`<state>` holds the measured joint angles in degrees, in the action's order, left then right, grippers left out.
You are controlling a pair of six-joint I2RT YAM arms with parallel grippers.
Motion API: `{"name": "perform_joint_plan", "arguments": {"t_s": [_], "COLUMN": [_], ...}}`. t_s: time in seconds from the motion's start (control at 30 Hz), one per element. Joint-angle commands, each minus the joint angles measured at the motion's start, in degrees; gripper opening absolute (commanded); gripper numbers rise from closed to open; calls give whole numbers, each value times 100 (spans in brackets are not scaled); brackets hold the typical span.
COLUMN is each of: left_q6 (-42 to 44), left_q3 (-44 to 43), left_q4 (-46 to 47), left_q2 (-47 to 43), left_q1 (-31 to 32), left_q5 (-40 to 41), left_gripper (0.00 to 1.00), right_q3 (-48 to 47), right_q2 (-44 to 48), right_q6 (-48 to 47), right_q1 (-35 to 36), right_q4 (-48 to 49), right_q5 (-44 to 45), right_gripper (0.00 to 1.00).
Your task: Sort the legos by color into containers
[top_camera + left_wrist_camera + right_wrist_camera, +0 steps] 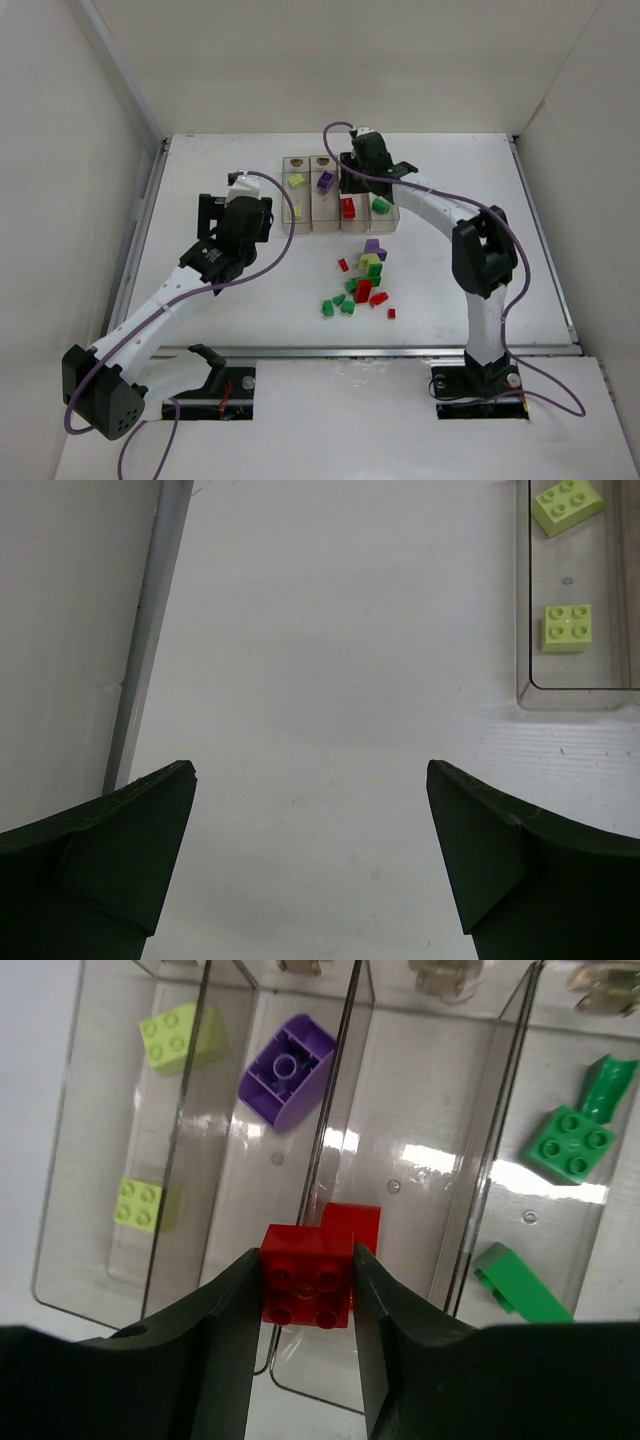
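While the right end effector (308, 1256) pinches a red brick (302, 1285) between its dark, matte, tapered fingers, the brick hangs stud-side up over the third of four containers (335, 1090). They are narrow rectangular bins with glossy clear walls that catch white glare, joined side by side. Each has a tan end piece (297, 162) at the far end. Another red piece (354, 1222) shows just behind the held one; whether the two touch cannot be told.

In the first bin lie two pale yellow-green bricks (182, 1035), square with four round studs, well apart from each other. A purple brick (288, 1068) with a rounded edge lies in the second bin with its hollow underside showing. The fourth bin holds a green studded square (572, 1142) and a green sloped wedge (520, 1285).

The left end effector (310, 770) is spread wide with nothing between its fingers, above the smooth white surface (280, 300) just left of the first bin.

The remaining legos (362, 285) sit in a loose cluster on the surface, nearer than the bins: red, green, purple and yellow-green pieces, some touching, with a few small red and green ones scattered around the edge.
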<state>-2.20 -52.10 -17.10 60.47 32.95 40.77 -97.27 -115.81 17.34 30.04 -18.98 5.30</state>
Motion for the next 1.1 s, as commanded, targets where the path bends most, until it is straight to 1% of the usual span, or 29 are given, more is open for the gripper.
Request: {"name": "perform_joint_plan", "arguments": {"t_s": [0.0,0.07,0.1,0.13,0.17,0.2,0.3,0.37,0.47,0.5,0.57,0.6,0.63,0.67,0.77,0.87,0.9,1.0,1.07], "left_q6": [26,26,26,26,26,26,26,-26,-26,-26,-26,-26,34,35,149,210,324,457,457], "left_q3": [24,24,24,24,24,24,-29,-29,-29,-29,-29,-29,-29,-29,94,94,94,155,217], "left_q4": [216,216,216,216,216,216,163,163,111,111,111,111,111,111,163,163,163,163,286], "left_q2": [-105,-105,-105,-105,-105,-105,-105,-105,-105,-105,-105,-105,-105,-105,-158,-158,-158,-158,-158], "left_q1": [19,19,19,19,19,19,19,19,19,19,19,19,19,19,19,19,19,19,19], "left_q5": [1,-51,-52,-104,-105,-105,-157,-218,-271,-272,-272,-341,-342,-499,-702,-1035,-1297,-1511,-1564], "left_gripper": [100,100,100,100,100,100,100,100,100,100,100,100,100,100,100,100,100,100,100], "right_q3": [-283,-502,-564,-617,-669,-670,-670,-609,-188,170,585,796,1250,1481,2229,2642,2696,2696,2592], "right_q2": [-319,-319,-319,-319,-319,-189,127,347,971,1155,1709,1876,2052,2341,2711,2826,2827,2880,2793], "right_q6": [76,24,-29,-29,-29,-81,-222,-336,-670,-740,-794,-724,-637,-462,-102,137,138,-80,-266], "right_q1": [-42,-42,-42,-42,-42,-42,10,132,431,511,564,616,617,617,617,617,617,1037,1405], "right_q4": [-194,-254,-307,-360,-361,-361,-361,-361,-361,-361,-562,-658,-851,-940,-1116,-1116,-1055,-1002,-1080], "right_q5": [-20,41,102,155,216,217,323,401,559,560,560,560,508,507,375,375,375,480,481], "right_gripper": [43,62,69,84,87,87,100,100,100,100,100,100,100,100,100,100,100,100,93]}}
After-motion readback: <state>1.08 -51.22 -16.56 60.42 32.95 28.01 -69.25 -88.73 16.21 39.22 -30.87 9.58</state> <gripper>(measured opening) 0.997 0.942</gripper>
